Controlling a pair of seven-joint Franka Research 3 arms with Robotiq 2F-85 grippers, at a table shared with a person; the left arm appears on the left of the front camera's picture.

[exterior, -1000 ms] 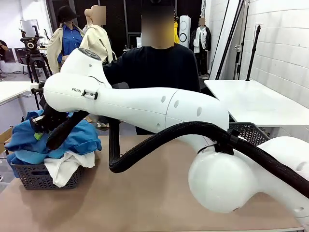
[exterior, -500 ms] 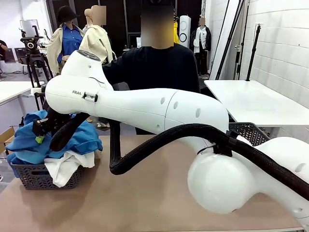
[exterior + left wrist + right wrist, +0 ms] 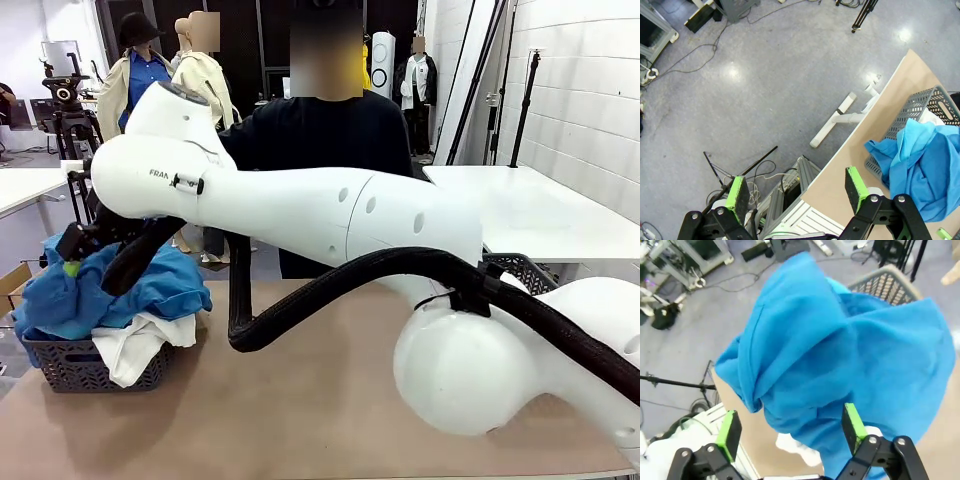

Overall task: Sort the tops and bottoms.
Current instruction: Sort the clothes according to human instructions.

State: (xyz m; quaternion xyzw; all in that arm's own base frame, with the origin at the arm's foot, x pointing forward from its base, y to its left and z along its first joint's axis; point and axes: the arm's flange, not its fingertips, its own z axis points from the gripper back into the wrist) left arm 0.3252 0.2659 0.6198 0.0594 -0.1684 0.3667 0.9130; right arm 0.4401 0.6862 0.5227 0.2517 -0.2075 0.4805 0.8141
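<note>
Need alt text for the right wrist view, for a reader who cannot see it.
The right tool stands open just above a heap of blue tops, holding nothing. The heap spills over a grey mesh basket, with a patch of white cloth showing below it and grey floor with cables beyond.

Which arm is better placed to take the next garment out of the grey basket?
The right, probably: its open right gripper hangs directly over the blue cloth tops heaped in the grey plastic basket. The open left gripper looks down at the floor beside the table.
</note>
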